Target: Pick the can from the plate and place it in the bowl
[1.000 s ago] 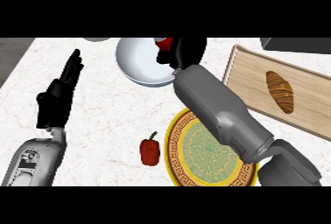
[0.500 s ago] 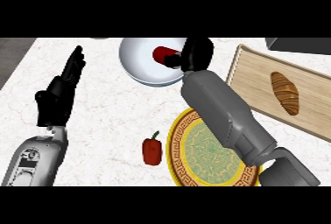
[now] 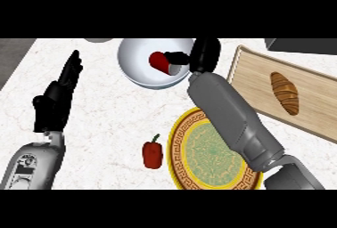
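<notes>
Red can [image 3: 160, 62] lying tilted in the smooth white bowl [image 3: 141, 75].
Right hand [image 3: 201, 53] sits at the bowl's rim, fingers [image 3: 176, 57] touching the can; whether they clasp it, I cannot tell. Left hand [image 3: 58, 98] rests open, fingers straight.

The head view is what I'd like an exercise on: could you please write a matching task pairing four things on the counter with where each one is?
Things:
1. can
2. croissant
3. red pepper
4. plate

Places:
A. on the wooden board
B. bare counter, left of the plate
C. inside the white bowl
D. under the right forearm

Pairs: 1-C, 2-A, 3-B, 4-D
</notes>
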### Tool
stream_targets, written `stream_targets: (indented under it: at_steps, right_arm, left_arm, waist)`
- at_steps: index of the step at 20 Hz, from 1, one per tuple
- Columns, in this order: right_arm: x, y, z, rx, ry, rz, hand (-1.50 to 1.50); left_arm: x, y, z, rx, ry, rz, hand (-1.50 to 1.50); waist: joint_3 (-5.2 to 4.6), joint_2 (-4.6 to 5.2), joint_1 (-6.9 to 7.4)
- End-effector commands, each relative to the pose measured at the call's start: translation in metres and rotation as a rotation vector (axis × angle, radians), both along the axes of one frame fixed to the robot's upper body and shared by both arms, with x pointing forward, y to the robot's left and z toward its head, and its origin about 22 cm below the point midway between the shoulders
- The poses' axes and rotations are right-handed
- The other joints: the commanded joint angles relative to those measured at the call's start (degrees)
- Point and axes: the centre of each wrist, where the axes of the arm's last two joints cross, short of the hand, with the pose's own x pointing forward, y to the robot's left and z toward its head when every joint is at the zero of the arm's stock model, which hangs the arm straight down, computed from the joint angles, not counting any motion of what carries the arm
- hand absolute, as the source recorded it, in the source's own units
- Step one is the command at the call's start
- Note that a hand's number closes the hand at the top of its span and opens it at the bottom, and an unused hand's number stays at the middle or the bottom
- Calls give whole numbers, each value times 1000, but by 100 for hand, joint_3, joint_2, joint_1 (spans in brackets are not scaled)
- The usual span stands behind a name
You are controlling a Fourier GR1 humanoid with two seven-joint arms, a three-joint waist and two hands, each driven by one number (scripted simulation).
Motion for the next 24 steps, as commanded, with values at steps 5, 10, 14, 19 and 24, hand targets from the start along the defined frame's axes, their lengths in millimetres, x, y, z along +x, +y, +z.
stream_targets:
  at_steps: [5, 10, 14, 19, 24]
  right_arm:
    - [-19, -15, -23, 155, -31, 98, -150]
    - [-44, -24, -29, 251, -57, 241, -150]
    - [-70, -29, -47, 233, -50, 255, -150]
    - [-103, -41, -46, 224, -69, 318, -150]
    - [-125, -40, -49, 253, -79, 319, -150]
  left_arm:
    - [-5, 9, -5, -13, 34, 60, 0]
    - [-15, 34, -10, -21, 49, 88, 0]
    - [-28, 25, -25, 9, 26, 75, 0]
    - [-12, 30, -11, -1, 43, 75, 0]
    - [0, 23, -17, -6, 23, 91, 0]
  waist:
    - [-5, -154, -357]
    - [-7, -191, -497]
    - [-10, -181, -473]
    - [-10, -176, -498]
    - [-10, -169, -499]
